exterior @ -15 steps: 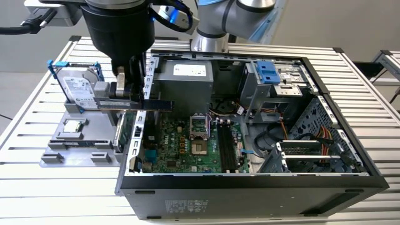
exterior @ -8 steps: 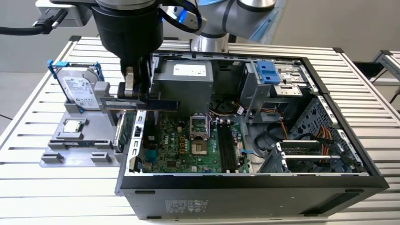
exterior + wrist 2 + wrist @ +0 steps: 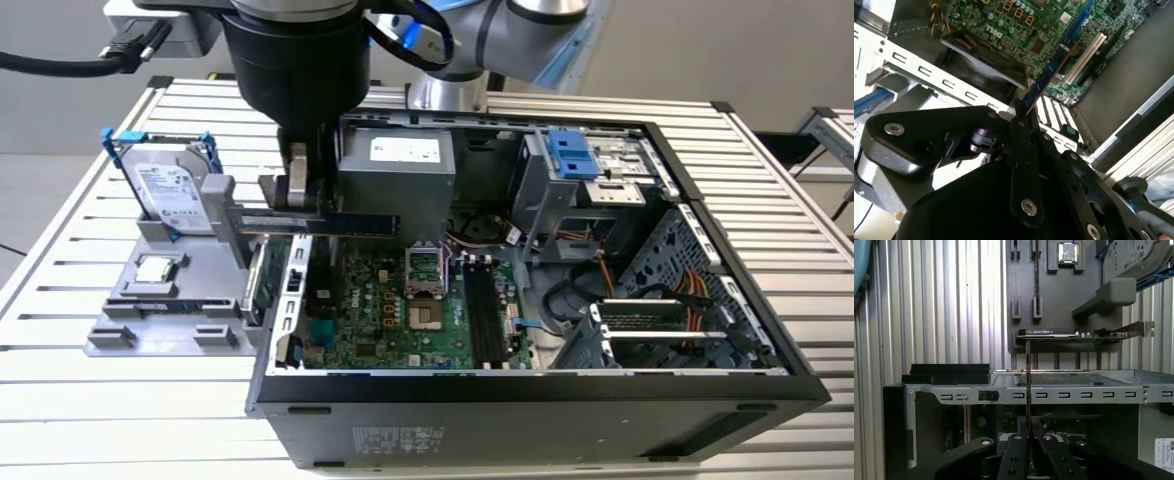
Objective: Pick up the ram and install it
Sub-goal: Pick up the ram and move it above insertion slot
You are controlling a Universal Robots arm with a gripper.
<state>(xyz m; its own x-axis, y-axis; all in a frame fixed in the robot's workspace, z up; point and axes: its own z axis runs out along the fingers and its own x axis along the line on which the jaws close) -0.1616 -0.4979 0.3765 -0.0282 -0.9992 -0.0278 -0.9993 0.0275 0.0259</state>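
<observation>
Ram [image 3: 1048,77] is hanging clamped in the gripper [image 3: 1021,114], pickup done; motherboard [image 3: 1004,30] beyond the fingertips is awaiting it, not yet seated.

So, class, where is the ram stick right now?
The ram stick is clamped in the gripper, held above the computer case's wall on the exterior view's left, between the grey parts holder and the green motherboard.
</observation>
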